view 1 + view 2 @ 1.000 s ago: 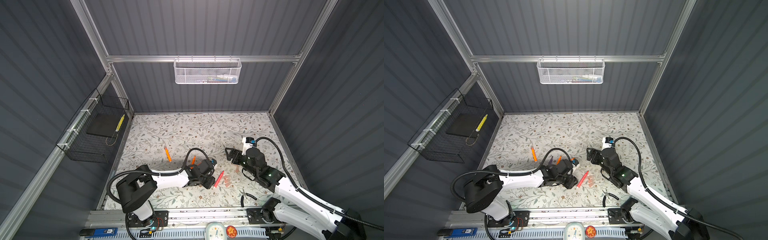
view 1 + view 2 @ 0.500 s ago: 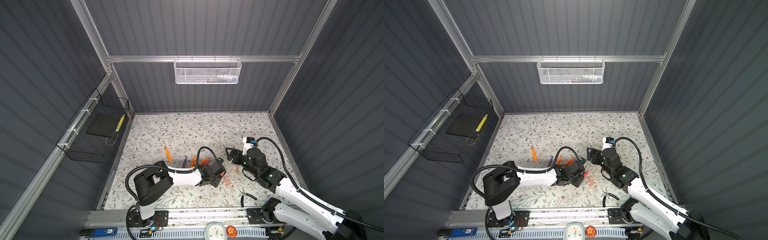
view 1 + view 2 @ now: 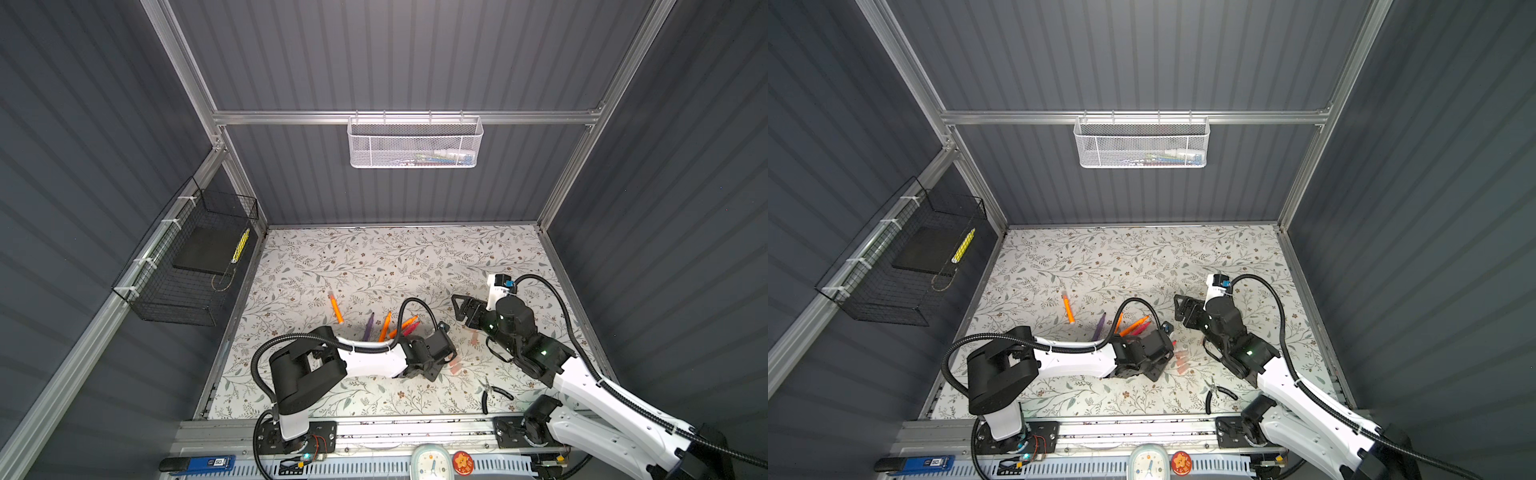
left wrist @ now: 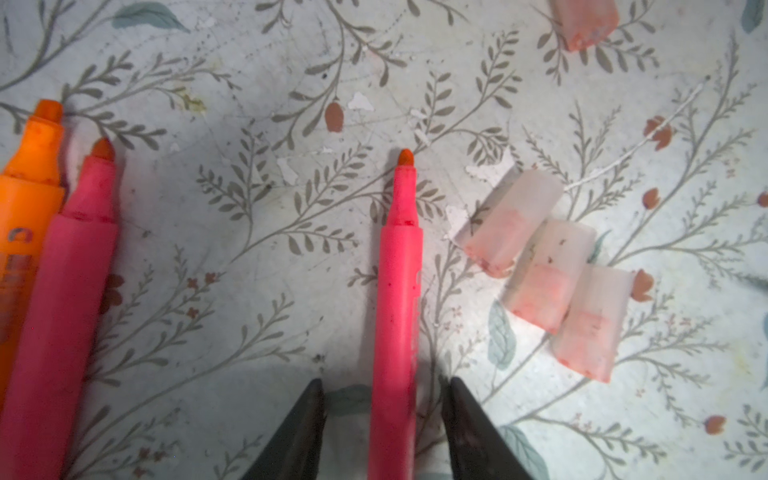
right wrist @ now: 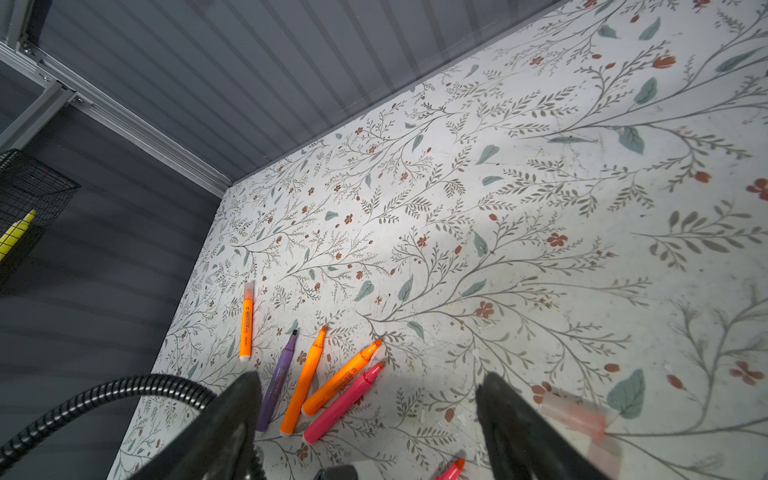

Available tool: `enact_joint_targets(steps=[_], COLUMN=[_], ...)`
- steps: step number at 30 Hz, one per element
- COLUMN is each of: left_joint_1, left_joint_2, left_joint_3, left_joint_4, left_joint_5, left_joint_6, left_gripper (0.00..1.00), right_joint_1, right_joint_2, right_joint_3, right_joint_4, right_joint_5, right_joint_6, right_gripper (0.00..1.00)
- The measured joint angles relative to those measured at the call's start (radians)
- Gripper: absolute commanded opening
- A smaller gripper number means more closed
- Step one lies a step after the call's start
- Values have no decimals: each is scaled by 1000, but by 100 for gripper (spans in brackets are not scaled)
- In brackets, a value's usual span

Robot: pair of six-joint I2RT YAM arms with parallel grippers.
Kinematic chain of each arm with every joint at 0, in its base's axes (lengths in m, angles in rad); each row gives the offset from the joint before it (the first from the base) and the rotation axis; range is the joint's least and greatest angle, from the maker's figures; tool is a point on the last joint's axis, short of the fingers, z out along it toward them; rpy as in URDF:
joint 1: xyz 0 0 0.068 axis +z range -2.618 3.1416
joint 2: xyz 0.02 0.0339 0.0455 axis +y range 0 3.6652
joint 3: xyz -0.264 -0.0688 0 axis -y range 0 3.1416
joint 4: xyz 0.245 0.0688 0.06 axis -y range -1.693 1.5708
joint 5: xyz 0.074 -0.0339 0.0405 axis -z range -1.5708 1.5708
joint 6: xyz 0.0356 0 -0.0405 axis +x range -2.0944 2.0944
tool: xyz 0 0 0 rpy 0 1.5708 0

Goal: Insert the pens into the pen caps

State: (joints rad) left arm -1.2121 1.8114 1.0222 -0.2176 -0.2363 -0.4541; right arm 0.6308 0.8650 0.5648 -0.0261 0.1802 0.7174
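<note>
Floral table [image 3: 374, 257] carries scattered pens [image 3: 336, 311]; pale caps [image 4: 548, 274]; black-handled pliers [image 3: 500, 391] near its front edge.

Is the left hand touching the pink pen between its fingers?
Apart. The left wrist view shows bare table on both sides of the pink pen, between it and the left hand's fingers.

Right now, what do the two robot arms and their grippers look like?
The left arm and right arm have white shells with black joints, and a ribbed black cable runs along each. The left gripper and right gripper have dark, tapering fingers. Small green lights glow on the right arm.
</note>
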Motion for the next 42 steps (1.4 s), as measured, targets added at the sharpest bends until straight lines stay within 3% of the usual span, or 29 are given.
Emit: enact_joint_targets(steps=[2, 5, 14, 18, 21, 25, 32, 35, 42], left_joint_1=[0, 0, 2, 54, 155, 258, 248, 245, 245], left_joint_2=[2, 5, -1, -30, -80, -182, -359, -365, -365], left_joint_3=[0, 0, 2, 31, 79, 105, -183, -297, -322], left_joint_4=[0, 1, -17, -77, -89, 9, 416, 496, 599], left_joint_5=[-7, -18, -42, -23, -6, -46, -90, -98, -61], left_joint_6=[-7, -17, -29, -24, -8, 37, 195, 235, 249], left_gripper=[25, 13, 0, 0, 0, 0, 0, 0, 0], right_joint_1=[0, 0, 0, 0, 0, 0, 0, 15, 169], right_joint_2=[-3, -7, -29, -47, -68, -111, -127, -111, -50], right_joint_3=[0, 0, -6, -25, -45, -82, -104, -111, -114], right_joint_4=[-1, -2, -4, 0, 9, 36, 93, 150, 221], right_joint_5=[1, 3, 9, 15, 18, 19, -3, -33, -39], right_joint_6=[0, 0, 0, 5, 5, 4, -8, -14, -77], right_gripper=[84, 84, 83, 83, 83, 84, 78, 78, 84])
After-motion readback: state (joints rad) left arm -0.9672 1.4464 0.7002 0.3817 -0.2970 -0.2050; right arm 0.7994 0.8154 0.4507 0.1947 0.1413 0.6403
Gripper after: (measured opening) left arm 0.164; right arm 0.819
